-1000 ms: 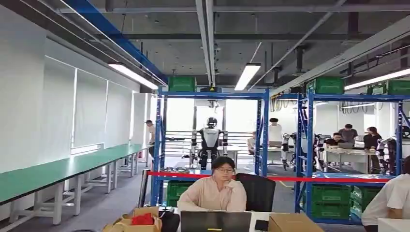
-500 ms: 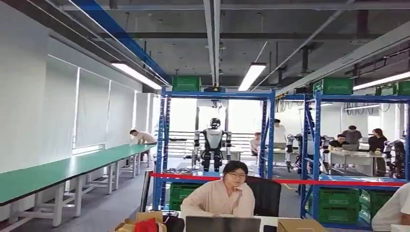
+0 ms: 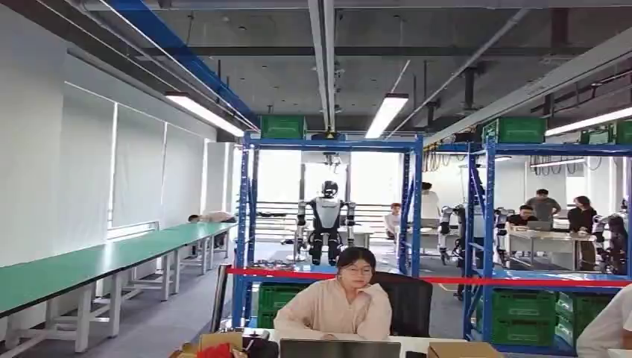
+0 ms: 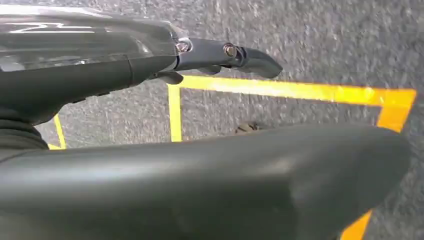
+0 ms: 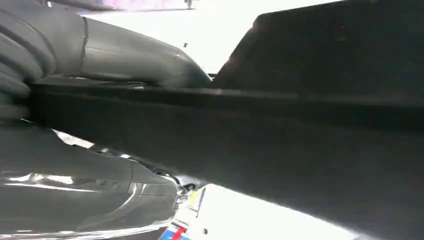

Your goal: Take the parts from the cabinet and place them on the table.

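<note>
Left hand (image 4: 220,55) hanging over grey floor (image 4: 320,45), grip unclear; right hand (image 5: 100,165) clasping dark flat part (image 5: 280,145); green crates (image 3: 514,307) on blue racks (image 3: 411,201).

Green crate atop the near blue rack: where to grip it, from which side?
Likely by the top rim of the green crate, at both ends, coming from the front: it sits upright, broad face toward the camera, atop the blue rack. Handles too small to see.

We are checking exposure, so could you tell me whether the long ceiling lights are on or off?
On: the centre ceiling light and the left ceiling light both glow bright white.
</note>
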You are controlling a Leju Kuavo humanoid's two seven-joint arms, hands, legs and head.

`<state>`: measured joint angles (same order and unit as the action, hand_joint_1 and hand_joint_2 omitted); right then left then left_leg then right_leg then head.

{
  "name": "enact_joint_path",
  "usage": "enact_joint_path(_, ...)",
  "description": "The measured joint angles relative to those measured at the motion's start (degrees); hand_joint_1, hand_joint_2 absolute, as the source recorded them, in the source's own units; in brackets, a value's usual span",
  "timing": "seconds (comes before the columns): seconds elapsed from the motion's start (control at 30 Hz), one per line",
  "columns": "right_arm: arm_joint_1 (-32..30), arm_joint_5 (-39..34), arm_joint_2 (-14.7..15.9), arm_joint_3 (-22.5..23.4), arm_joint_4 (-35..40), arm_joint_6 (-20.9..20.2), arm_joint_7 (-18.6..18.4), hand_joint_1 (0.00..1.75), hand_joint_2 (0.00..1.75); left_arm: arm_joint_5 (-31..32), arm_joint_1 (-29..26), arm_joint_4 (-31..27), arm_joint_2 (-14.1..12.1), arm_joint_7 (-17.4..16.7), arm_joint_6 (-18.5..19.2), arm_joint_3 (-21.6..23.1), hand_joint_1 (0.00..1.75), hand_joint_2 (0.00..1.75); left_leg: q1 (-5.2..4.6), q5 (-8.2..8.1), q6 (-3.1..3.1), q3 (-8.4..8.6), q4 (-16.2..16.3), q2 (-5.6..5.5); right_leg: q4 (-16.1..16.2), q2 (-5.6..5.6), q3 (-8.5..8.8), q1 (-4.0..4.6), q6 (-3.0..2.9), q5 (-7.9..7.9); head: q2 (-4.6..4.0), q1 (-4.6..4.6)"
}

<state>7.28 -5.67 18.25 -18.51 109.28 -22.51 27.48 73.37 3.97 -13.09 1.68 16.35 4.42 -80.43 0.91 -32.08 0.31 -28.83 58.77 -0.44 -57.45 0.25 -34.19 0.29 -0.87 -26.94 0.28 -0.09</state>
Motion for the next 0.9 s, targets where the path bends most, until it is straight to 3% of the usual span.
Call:
enact_joint_path(0.03, 0.61, 0.57, -0.45, -0.13, -0.06, 0.33, -0.59, 1.75, 1.75, 0.00, 0.24, 0.00, 0.09, 0.02, 0.13, 0.00, 0.00, 0.00, -0.03, -0.39, -0.14, -0.28, 1.27, 0.00, 0.51, -0.03, 0.80, 0.03, -0.03, 0.02, -0.04, -0.02)
enact_joint_path(0.07, 1.53, 0.84, -0.94, -0.26, -0.20, 0.64, -1.10, 1.75, 1.75, 0.00, 0.49, 0.00, 0.09, 0.02, 0.13, 0.00, 0.00, 0.00, -0.01, -1.97, -0.22, -2.03, 4.37, -0.01, 0.58, -0.11, 1.06, -0.02, -0.28, -0.13, -0.04, 0.00)
enact_joint_path(0.13, 3.43, 1.49, -2.06, -1.01, -0.61, 1.94, -2.71, 1.75, 1.75, 0.00, 0.64, 0.00, 0.09, 0.02, 0.09, 0.00, 0.00, 0.00, 0.08, -5.36, -0.62, -7.39, 12.44, -0.01, 0.53, -0.06, 1.20, -0.01, -0.48, -0.48, -0.06, 0.00)
enact_joint_path(0.17, 4.51, 1.73, -2.53, -1.44, -1.00, 2.64, -3.65, 1.75, 1.75, 0.02, 0.60, 0.00, 0.09, 0.02, 0.07, 0.00, 0.00, 0.00, 0.07, -5.86, -1.00, -9.58, 15.20, -0.01, 0.47, 0.07, 1.30, -0.01, -0.47, -0.70, -0.07, 0.00)
enact_joint_path(0.2, 5.80, 2.58, -3.08, -1.77, -1.42, 3.78, -4.48, 1.75, 1.75, 0.04, 0.51, 0.00, 0.09, 0.02, 0.07, 0.00, 0.00, 0.00, 0.14, -4.73, -1.18, -10.69, 15.42, 0.00, 0.45, 0.17, 1.59, -0.03, -0.43, -1.01, -0.07, 0.00)
enact_joint_path(0.23, 7.42, 3.66, -3.52, -1.97, -1.79, 5.06, -5.37, 1.75, 1.75, 0.13, 0.50, 0.00, 0.09, 0.02, 0.07, 0.02, 0.00, 0.00, 0.22, -2.16, -1.30, -10.44, 12.99, 0.01, 0.40, 0.23, 2.06, -0.06, -0.33, -1.36, -0.07, 0.00)
enact_joint_path(0.3, 11.18, 6.39, -4.35, -2.45, -2.87, 7.66, -7.00, 1.75, 1.75, 0.33, 0.65, 0.00, 0.09, 0.02, 0.15, 0.07, 0.00, 0.00, 0.38, 5.13, -1.46, -7.81, 4.08, 0.06, 0.18, 0.30, 3.18, -0.18, 0.10, -2.24, -0.09, 0.00)
enact_joint_path(0.33, 13.00, 8.41, -4.72, -2.64, -3.60, 9.02, -7.87, 1.75, 1.75, 0.39, 0.67, 0.00, 0.11, 0.04, 0.17, 0.09, 0.00, 0.00, 0.33, 5.91, -1.34, -7.22, 2.43, 0.10, 0.15, 0.29, 3.40, -0.18, 0.39, -2.64, -0.09, 0.00)
enact_joint_path(0.37, 15.02, 10.02, -5.11, -2.82, -4.58, 10.09, -8.61, 1.75, 1.75, 0.46, 0.84, 0.00, 0.15, 0.07, 0.20, 0.11, 0.00, 0.00, -0.01, 4.94, -1.10, -7.48, 1.47, 0.16, -0.27, 0.24, 3.20, -0.12, 0.61, -2.72, -0.09, -0.02)
enact_joint_path(0.4, 17.09, 11.97, -5.57, -2.91, -5.45, 11.15, -9.67, 1.75, 1.75, 0.59, 1.05, 0.00, 0.15, 0.13, 0.26, 0.20, 0.00, 0.00, -0.22, 4.92, -0.12, -7.29, 1.19, 0.20, -0.56, 0.37, 2.31, -0.01, 0.92, -2.78, -0.02, 0.00)
enact_joint_path(0.47, 21.23, 17.66, -6.62, -3.39, -8.51, 13.49, -11.99, 1.75, 1.75, 1.22, 0.89, 0.00, 0.15, 0.15, 0.33, 0.85, 0.00, 0.00, -0.41, 5.03, 0.39, -7.43, 1.07, 0.13, -0.53, 0.29, 2.34, -0.14, 1.36, -2.86, -0.07, -0.04)
enact_joint_path(0.53, 24.89, 25.60, -7.82, -3.85, -11.07, 16.82, -13.99, 1.75, 1.75, 1.84, 1.08, 0.00, 0.24, 0.18, 0.39, 1.38, 0.00, 0.00, 0.13, 5.18, 0.80, -6.95, 0.58, 0.10, -1.75, 0.12, 2.03, -0.20, 2.00, -4.14, -0.04, -0.04)
enact_joint_path(0.57, 26.85, 30.15, -8.37, -4.16, -12.31, 18.66, -15.18, 1.75, 1.75, 2.30, 1.27, 0.00, 0.24, 0.17, 0.39, 1.68, 0.00, 0.00, 0.15, 5.07, 1.02, -6.84, 0.57, 0.13, -4.59, 0.03, 0.72, -0.29, 2.25, -5.64, -0.07, -0.04)
enact_joint_path(0.63, 29.91, 40.39, -9.44, -5.01, -15.35, 22.21, -18.20, 1.75, 1.75, 2.89, 1.64, 0.00, 0.26, 0.15, 0.52, 2.45, 0.00, 0.00, 0.14, 4.91, 1.26, -6.65, 0.59, 0.12, -14.31, 0.00, -4.35, -0.59, 2.70, -9.31, -0.07, -0.04)
enact_joint_path(0.67, 30.82, 43.93, -9.77, -5.36, -16.66, 23.28, -19.38, 1.75, 1.75, 3.13, 1.71, 0.00, 0.26, 0.15, 0.55, 2.71, 0.00, 0.00, 0.15, 4.81, 1.39, -6.56, 0.60, 0.11, -17.93, -0.01, -6.53, -0.60, 2.79, -9.96, -0.09, -0.04)
enact_joint_path(0.7, 31.55, 49.61, -10.09, -5.83, -18.05, 24.69, -21.09, 1.75, 1.75, 3.47, 1.75, 0.00, 0.28, 0.15, 0.66, 3.01, 0.00, 0.00, 0.15, 4.73, 1.39, -6.38, 0.60, 0.04, -18.74, -0.02, -7.41, -0.60, 2.78, -9.28, -0.09, -0.04)
enact_joint_path(0.73, 32.41, 55.19, -10.33, -6.14, -19.23, 25.83, -22.71, 1.75, 1.75, 3.65, 1.70, 0.00, 0.31, 0.15, 0.81, 3.39, 0.00, 0.00, 0.11, 4.60, 1.37, -6.18, 0.60, -0.08, -16.79, -0.01, -6.94, -0.59, 2.70, -7.26, -0.09, -0.04)
enact_joint_path(0.8, 34.28, 62.76, -10.58, -6.58, -21.11, 26.77, -24.81, 1.75, 1.75, 4.06, 1.79, 0.00, 0.42, 0.20, 1.01, 4.02, 0.00, 0.00, 0.02, 4.35, 1.24, -5.67, 0.58, -0.29, -7.30, 0.01, -3.25, -0.45, 2.02, -1.28, -0.09, -0.04)
enact_joint_path(0.83, 35.10, 65.97, -10.75, -6.56, -22.18, 26.88, -25.34, 1.75, 1.75, 4.15, 1.83, 0.00, 0.46, 0.26, 1.09, 4.30, 0.00, 0.00, 0.03, 4.22, 1.11, -5.52, 0.51, -0.35, -2.50, 0.02, -1.52, -0.22, 1.49, 0.69, -0.09, -0.02)
enact_joint_path(0.9, 36.01, 72.97, -11.30, -6.43, -24.28, 27.73, -27.36, 1.75, 1.75, 4.43, 1.86, 0.02, 0.63, 0.65, 1.40, 4.76, 0.00, 0.00, -0.03, 4.24, 0.65, -5.65, 0.42, -0.40, -1.27, 0.04, -0.72, 0.29, 1.06, 0.09, -0.02, -0.02)
